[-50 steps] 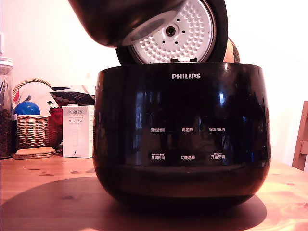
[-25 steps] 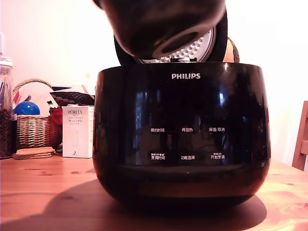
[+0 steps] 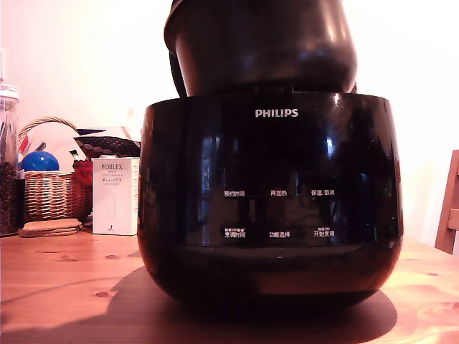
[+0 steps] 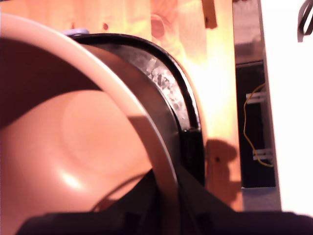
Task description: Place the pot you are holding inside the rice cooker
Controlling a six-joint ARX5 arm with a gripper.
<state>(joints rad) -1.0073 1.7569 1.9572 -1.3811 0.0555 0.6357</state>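
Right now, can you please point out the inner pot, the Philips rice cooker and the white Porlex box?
inner pot (image 3: 265, 50): exterior view, on its dark outer wall.
Philips rice cooker (image 3: 269, 215): exterior view, on the glossy front, among the button labels.
white Porlex box (image 3: 115, 197): exterior view, on its front face.

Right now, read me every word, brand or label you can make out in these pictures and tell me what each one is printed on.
"PHILIPS": white logo on the front of the rice cooker.
"PORLEX": top line on the white box, at the exterior view's left; the smaller lines under it are too blurred to read.
Six white Chinese button labels in two rows on the cooker's front: too small to read surely.
The wrist view shows no text.
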